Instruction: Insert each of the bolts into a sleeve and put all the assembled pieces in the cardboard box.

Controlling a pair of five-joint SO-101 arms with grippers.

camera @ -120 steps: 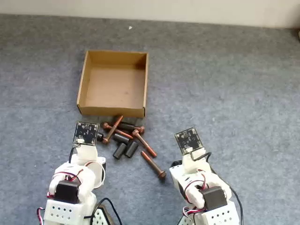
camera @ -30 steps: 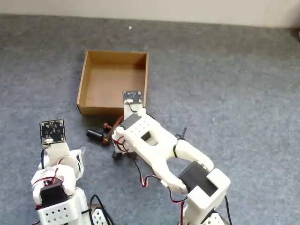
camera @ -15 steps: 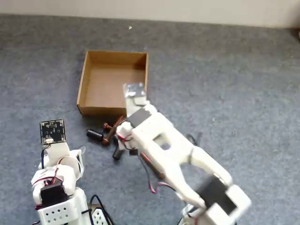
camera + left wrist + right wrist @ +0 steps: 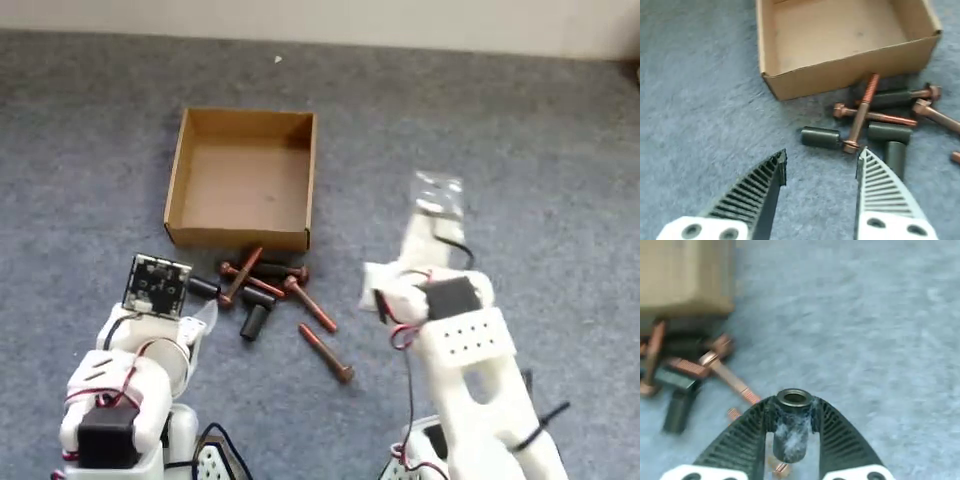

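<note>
From the high view, I see the cardboard box (image 4: 240, 238) sitting open on the grey worktop (image 4: 520, 130). The bolts (image 4: 252, 284) and sleeves (image 4: 254, 321) lie in a loose pile just in front of its near wall. A stray bolt (image 4: 325, 352) lies a little apart from the pile, on the side toward the right arm (image 4: 450, 310). The left arm (image 4: 150, 340) sits beside the pile's other end.

On the left wrist view, the left gripper (image 4: 822, 155) has its fingers spread wide with nothing between them, above bare worktop. Just beyond the tips a lone sleeve (image 4: 820, 137) lies on its side. Past it, crossed bolts and more sleeves lie close to the box's front wall.

On the right wrist view, the right gripper (image 4: 794, 407) has its fingers closed on a held sleeve (image 4: 790, 440). It is a dark one, standing on end with its open bore toward the camera. To its left I can make out the pile and a corner of the box, both blurred.
</note>
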